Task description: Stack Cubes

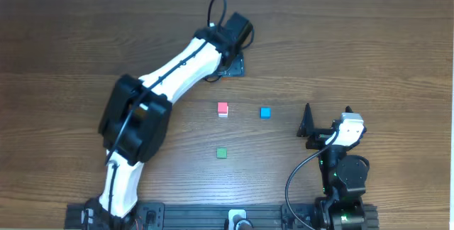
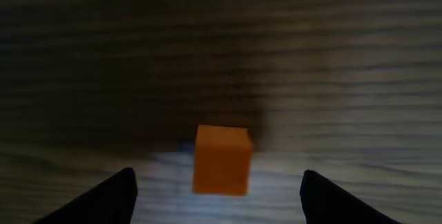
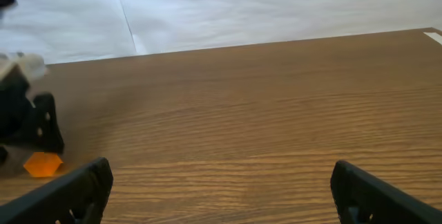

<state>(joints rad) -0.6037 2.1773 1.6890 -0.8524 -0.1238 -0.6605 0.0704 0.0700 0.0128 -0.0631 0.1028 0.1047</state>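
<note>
L wrist cam: orange cube (image 2: 221, 160) sits on the wood-grain counter (image 1: 369, 38) between the L claw (image 2: 217, 175) fingers, which are spread wide w/ gaps both sides. R wrist cam catches the same cube far off, by that claw. Top cam adds pink (image 1: 223, 108), blue (image 1: 265, 112) and green (image 1: 221, 153) cubes mid-counter, all apart. Orange cube: no long axis, one flat face toward cam, matte, crisp edges. R claw (image 3: 221, 182) fingers apart, near its base.
</note>
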